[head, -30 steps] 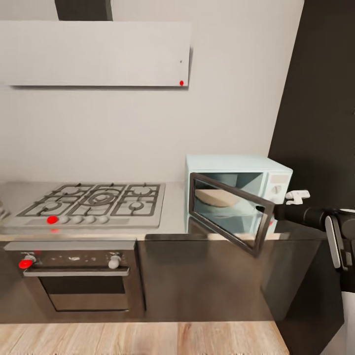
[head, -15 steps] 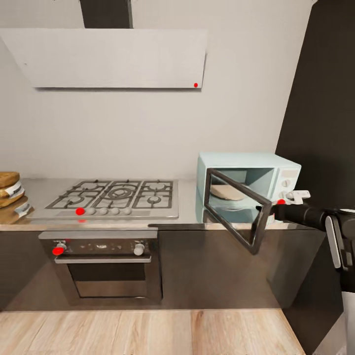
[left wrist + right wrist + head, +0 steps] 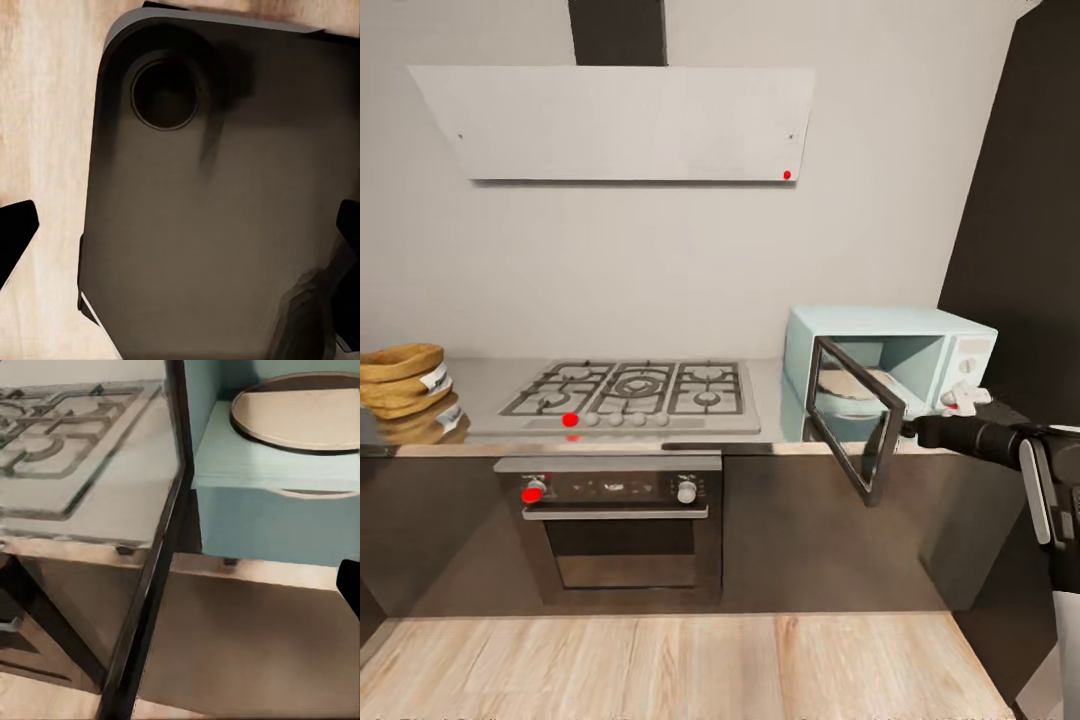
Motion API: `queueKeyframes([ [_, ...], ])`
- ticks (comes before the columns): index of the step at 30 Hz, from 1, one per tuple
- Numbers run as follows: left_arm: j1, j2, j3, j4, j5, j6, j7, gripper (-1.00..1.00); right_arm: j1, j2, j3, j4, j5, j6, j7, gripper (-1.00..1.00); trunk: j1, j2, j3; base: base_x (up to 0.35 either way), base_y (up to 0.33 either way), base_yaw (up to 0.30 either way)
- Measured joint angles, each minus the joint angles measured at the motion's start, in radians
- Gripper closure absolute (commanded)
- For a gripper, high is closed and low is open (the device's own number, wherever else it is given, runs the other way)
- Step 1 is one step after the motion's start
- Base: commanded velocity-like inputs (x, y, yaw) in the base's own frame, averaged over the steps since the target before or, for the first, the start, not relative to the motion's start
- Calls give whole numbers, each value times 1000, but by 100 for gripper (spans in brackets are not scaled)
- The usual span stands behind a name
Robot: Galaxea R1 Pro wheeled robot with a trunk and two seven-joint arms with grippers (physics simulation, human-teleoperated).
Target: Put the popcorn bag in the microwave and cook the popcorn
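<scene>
I am seeing one microwave point(image 3: 890, 375) sitting at the countertop's point(image 3: 770, 415) right end with its door swung open, and one popcorn bag at the left end. My right gripper point(image 3: 963, 397) is reaching level at the free edge of the microwave's open door, its grip unreadable. My right wrist view is showing the microwave's turntable plate point(image 3: 296, 411), while my left wrist view is looking down at wood floor point(image 3: 45, 112), its finger tips spread apart.

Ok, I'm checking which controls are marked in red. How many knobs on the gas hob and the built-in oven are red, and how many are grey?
Red: 2 (red hob knob, red oven knob)
Grey: 5 (four grey hob knobs, one grey oven knob)
Total: 7
</scene>
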Motion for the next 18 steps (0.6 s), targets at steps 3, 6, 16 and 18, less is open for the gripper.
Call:
queueKeyframes([
  [3, 0, 0, 0, 0, 0, 0, 0, -100, 0, -1, -2, 2, 9, -5, -8, -100, 0, 0, 0, -111, 298, 0],
  [6, 0, 0, 0, 0, 0, 0, 0, -100, 0, -4, -27, 5, 41, -15, -39, -100, 0, 0, 0, -111, 298, 0],
  [16, 0, 0, -1, 0, 0, 0, 0, -100, 0, -16, -143, 45, 32, -22, -174, -100, 0, 0, 0, -103, 297, 0],
  [18, 0, 0, -1, 0, 0, 0, 0, -100, -1, -17, -143, 72, 30, -42, -234, -100, 0, 0, 0, -39, 264, 0],
])
